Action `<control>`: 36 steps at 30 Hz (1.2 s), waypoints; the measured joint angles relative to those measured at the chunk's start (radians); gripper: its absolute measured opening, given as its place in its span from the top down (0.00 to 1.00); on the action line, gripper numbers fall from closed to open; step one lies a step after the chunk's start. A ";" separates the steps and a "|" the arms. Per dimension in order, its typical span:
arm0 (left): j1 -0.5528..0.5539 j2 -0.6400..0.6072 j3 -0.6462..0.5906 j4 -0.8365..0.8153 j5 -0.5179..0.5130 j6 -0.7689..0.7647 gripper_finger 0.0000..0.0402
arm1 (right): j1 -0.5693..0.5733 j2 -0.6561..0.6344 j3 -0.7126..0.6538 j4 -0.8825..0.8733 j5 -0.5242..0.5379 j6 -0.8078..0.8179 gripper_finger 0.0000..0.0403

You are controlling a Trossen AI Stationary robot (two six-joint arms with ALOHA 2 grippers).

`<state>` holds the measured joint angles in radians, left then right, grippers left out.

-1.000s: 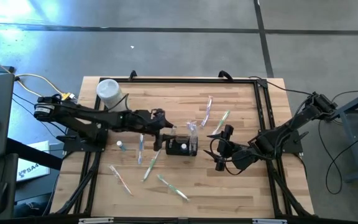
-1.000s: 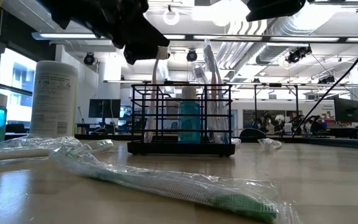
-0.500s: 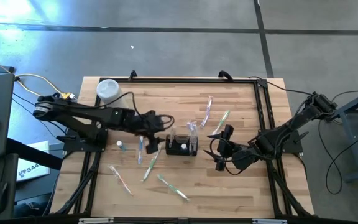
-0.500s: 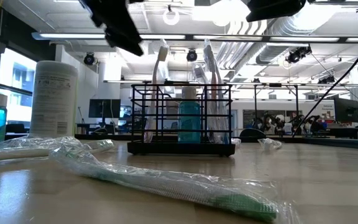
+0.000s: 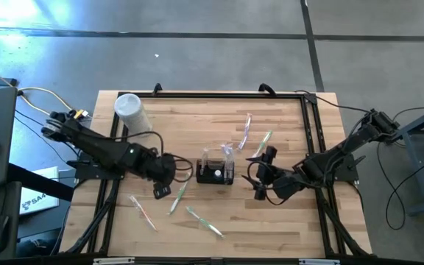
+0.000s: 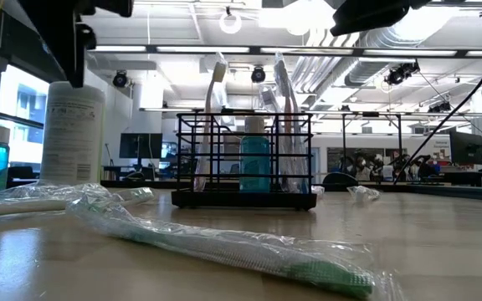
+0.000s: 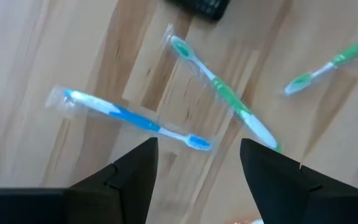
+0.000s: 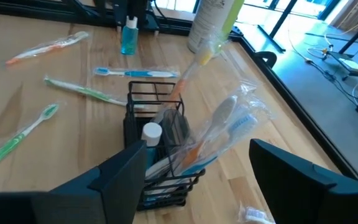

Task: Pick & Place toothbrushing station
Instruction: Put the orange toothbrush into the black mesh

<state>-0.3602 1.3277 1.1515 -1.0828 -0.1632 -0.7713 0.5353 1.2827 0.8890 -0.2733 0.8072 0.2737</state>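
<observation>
High view | black wire caddy upright | wrapped toothbrushes inside

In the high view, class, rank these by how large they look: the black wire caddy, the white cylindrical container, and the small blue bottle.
1. Black wire caddy, slightly largest.
2. White cylindrical container, close behind the caddy.
3. Small blue bottle, clearly the smallest.

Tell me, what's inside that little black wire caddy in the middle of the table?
The black caddy holds several plastic-wrapped toothbrushes standing upright and a small blue bottle with a white cap. The brushes' lower ends are hidden among the wrappers.
</observation>
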 joint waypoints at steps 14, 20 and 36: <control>-0.210 0.184 0.000 -0.072 0.203 -0.028 0.44 | -0.054 0.000 0.000 -0.001 -0.109 -0.065 0.32; -0.352 0.238 0.000 -0.151 0.161 0.042 0.44 | -0.075 0.000 0.000 0.019 -0.110 -0.102 0.32; -0.458 0.347 -0.002 -0.063 0.154 0.153 0.44 | -0.145 0.000 0.000 0.113 -0.291 -0.173 0.32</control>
<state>-0.8185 1.6745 1.1492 -1.1458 -0.0090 -0.6178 0.3901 1.2827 0.8890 -0.1603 0.5162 0.1005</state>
